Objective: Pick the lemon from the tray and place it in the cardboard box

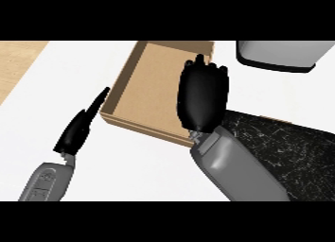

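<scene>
Lemon is not showing anywhere, possibly hidden under a hand. Left hand is resting, fingers straight, beside the cardboard box. Right hand is hovering over the box; its grasp I cannot tell. Tray is lying rightmost, bare where visible; placement appears near.

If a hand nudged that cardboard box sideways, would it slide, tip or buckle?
The cardboard box looks low and wide, so tipping seems unlikely. Its thin walls probably flex. On the smooth white counter it would likely slide easily, being open and apparently light.
</scene>
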Robot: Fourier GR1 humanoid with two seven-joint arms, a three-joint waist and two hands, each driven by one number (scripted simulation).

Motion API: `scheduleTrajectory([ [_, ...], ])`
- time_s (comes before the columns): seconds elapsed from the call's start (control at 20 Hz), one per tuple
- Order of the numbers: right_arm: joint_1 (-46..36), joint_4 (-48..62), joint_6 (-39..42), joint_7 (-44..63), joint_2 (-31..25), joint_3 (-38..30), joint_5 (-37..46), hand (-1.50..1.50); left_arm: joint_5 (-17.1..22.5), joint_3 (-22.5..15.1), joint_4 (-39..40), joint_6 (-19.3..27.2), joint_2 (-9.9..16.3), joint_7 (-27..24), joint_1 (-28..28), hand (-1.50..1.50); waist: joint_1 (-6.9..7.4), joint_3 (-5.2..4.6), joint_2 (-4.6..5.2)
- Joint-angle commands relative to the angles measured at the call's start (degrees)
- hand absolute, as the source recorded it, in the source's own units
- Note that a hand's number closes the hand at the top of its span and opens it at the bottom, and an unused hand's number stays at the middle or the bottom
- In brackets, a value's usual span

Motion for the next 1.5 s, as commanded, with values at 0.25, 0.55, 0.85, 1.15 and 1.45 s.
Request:
scheduleTrajectory([
  [0.25, -17.6, 10.9, 3.7, 20.4, 0.1, 1.8, -12.1, 1.5, -0.1, 0.9, 1.6, 0.8, -0.1, -1.1, 0.2, 0.0, -1.97, 0.12, 0.55],
  [0.55, -24.5, 22.4, 3.4, 19.7, 0.1, -1.1, -18.0, 1.5, -0.1, 2.8, 4.4, 2.1, 0.4, -3.0, 0.2, 0.0, -4.14, 0.12, 0.8],
  [0.85, -20.4, 27.1, -2.0, 19.2, 0.1, -6.0, -32.5, -1.5, 0.1, 2.8, 3.7, 1.4, 0.3, -1.3, -1.6, 0.0, -4.15, 0.26, 1.02],
  [1.15, -22.9, 33.1, -16.9, 9.4, 0.1, -0.1, -40.1, -1.5, 0.1, 3.3, 4.6, 1.5, 0.3, -2.4, -1.2, 0.0, -4.64, 0.29, 0.9],
  [1.45, -23.0, 29.6, -36.8, 3.0, 0.1, -3.2, -38.9, -1.5, -0.3, 2.8, 2.7, 1.6, 0.5, -2.4, 0.9, 0.0, -3.81, 0.4, 0.83],
])
